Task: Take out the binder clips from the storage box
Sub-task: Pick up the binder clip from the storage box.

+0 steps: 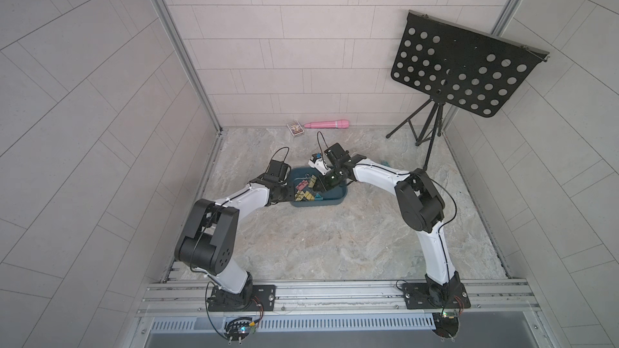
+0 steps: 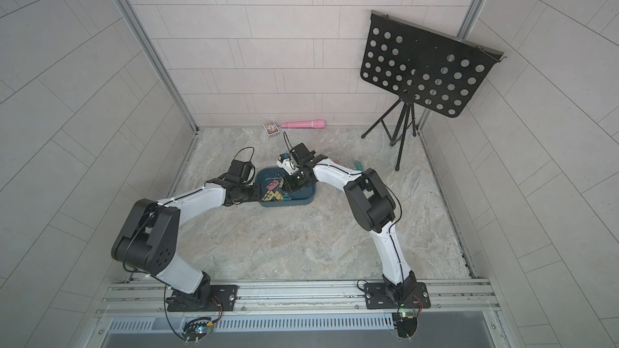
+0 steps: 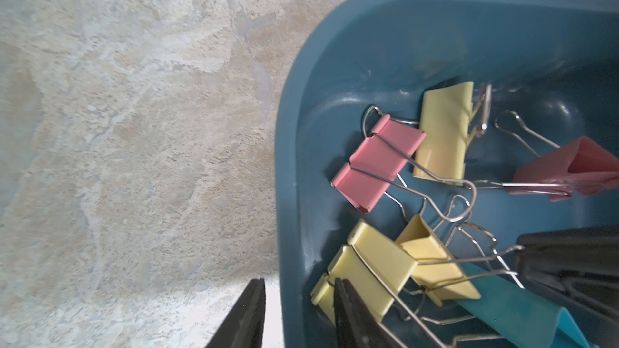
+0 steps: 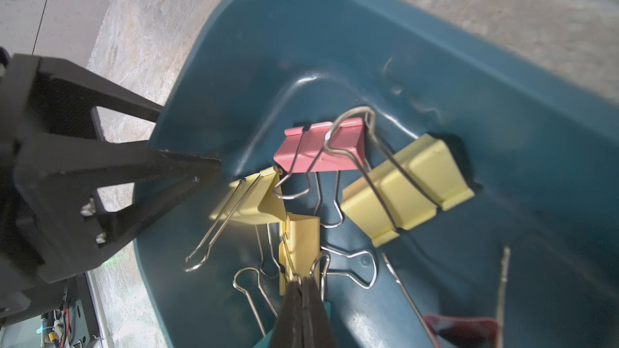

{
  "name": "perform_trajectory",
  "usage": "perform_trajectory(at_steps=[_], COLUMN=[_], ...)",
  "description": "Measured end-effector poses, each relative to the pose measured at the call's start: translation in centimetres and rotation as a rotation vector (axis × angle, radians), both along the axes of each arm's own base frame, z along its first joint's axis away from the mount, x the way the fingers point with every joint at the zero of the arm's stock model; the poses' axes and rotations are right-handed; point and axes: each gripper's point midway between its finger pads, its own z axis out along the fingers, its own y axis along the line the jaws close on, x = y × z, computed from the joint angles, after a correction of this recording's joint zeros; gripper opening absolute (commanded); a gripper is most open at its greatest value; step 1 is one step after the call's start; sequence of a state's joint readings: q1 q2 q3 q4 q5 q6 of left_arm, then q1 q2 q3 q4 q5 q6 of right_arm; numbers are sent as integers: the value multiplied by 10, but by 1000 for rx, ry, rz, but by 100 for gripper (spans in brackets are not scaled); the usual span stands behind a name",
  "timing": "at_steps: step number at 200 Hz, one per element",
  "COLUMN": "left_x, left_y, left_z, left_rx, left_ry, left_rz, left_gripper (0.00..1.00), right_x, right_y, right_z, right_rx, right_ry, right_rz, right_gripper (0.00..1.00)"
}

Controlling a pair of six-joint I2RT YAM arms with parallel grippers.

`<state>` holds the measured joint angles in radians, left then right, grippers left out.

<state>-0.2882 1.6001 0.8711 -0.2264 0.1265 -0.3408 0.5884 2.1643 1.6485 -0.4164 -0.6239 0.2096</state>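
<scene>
The right gripper (image 4: 302,284) is pinched fully closed at the yellow clip's (image 4: 299,239) wire handle; whether it has a hold is unclear. More binder clips (image 4: 318,148) lie just ahead in the storage box (image 4: 435,71), whose wall the left gripper (image 4: 190,138) straddles opposite.

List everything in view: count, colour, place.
storage box: one, dark teal, table centre
binder clips: at least six seen (three yellow, two pink, one teal), piled in storage box
teal item: one, small, possibly a clip, on table by right arm
pink cylinder: one, lying at back wall
card box: one, printed, beside pink cylinder
music stand: one, black, perforated, back right
table: one, marbled beige
left gripper: black, open around storage box wall, one finger inside, one outside
right gripper: black, shut inside storage box, tips at a yellow clip's handle; hold unclear
</scene>
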Motion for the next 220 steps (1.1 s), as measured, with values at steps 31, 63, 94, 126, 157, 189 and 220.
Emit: perform_trajectory(at_steps=[31, 63, 94, 126, 157, 189, 220], left_x=[0, 0, -1, -1, -1, -1, -1], left_y=[0, 0, 0, 0, 0, 0, 0], left_z=[0, 1, 1, 1, 1, 1, 0], left_rx=[0, 1, 1, 1, 0, 0, 0], left_ry=[-1, 0, 1, 1, 2, 2, 2], left_rz=[0, 0, 0, 0, 0, 0, 0], left_gripper=[42, 42, 42, 42, 42, 42, 42], right_x=[9, 13, 13, 12, 14, 15, 16], right_y=[-10, -20, -24, -26, -28, -30, -35], right_z=[1, 7, 16, 26, 37, 46, 49], right_rx=[5, 21, 49, 80, 106, 132, 143], right_ry=[3, 8, 12, 13, -1, -9, -9], right_rz=[-24, -42, -49, -57, -61, -72, -85], right_gripper=[1, 1, 0, 0, 0, 0, 0])
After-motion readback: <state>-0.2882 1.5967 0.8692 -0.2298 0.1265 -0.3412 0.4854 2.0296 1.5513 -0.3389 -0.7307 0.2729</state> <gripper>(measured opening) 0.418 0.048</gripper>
